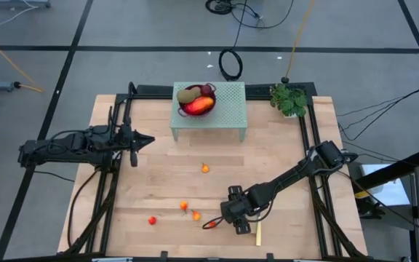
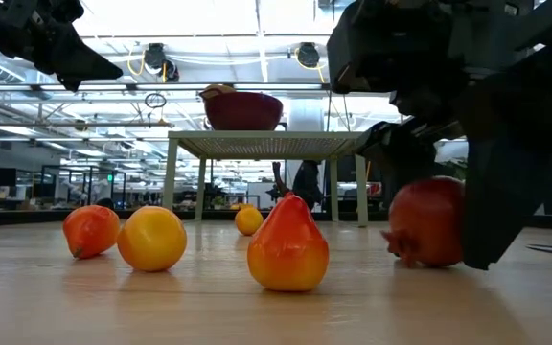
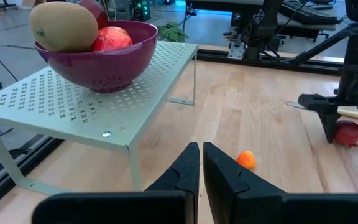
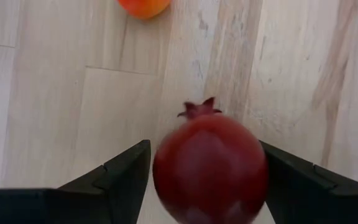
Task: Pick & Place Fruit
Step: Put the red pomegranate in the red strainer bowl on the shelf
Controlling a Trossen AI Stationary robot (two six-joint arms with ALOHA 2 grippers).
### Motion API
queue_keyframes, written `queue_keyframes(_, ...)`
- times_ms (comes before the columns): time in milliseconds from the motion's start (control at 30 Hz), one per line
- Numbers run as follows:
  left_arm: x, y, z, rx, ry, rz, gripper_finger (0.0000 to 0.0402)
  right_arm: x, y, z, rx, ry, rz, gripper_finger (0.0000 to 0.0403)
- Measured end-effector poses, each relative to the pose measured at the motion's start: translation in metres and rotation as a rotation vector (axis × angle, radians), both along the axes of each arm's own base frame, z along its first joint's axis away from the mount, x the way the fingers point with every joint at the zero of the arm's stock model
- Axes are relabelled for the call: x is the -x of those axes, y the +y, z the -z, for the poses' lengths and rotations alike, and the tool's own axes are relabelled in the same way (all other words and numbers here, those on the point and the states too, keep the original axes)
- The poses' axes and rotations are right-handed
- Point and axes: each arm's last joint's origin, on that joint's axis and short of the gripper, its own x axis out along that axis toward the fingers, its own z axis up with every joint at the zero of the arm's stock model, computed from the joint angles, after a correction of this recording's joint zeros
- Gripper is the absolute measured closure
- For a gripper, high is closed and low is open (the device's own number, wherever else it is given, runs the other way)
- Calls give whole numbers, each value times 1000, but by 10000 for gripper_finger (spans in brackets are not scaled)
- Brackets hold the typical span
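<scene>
Pale wooden tabletop (image 1: 166, 175) | right gripper (image 4: 207, 180) low at near edge, jaws spread around dark red round pomegranate (image 4: 210, 168) (resting on wood) | left gripper (image 3: 199, 163) pressed together, beside green perforated stand (image 3: 73, 102)

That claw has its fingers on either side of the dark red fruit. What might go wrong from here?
The right gripper is open around the pomegranate, which is round and smooth, so it may roll or squirt out as the fingers close. The purple bowl already holds several fruits, so another piece could tumble off the raised stand.
</scene>
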Motion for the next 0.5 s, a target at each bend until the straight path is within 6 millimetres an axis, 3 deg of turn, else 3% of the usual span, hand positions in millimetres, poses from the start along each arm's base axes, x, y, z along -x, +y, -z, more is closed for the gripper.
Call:
queue_keyframes(333, 0, 0, 0, 0, 0, 0, 380, 0, 0, 0, 1, 3, 0, 136)
queue_keyframes(500, 0, 0, 0, -1, 1, 1, 380, 0, -1, 1, 3, 5, 2, 160)
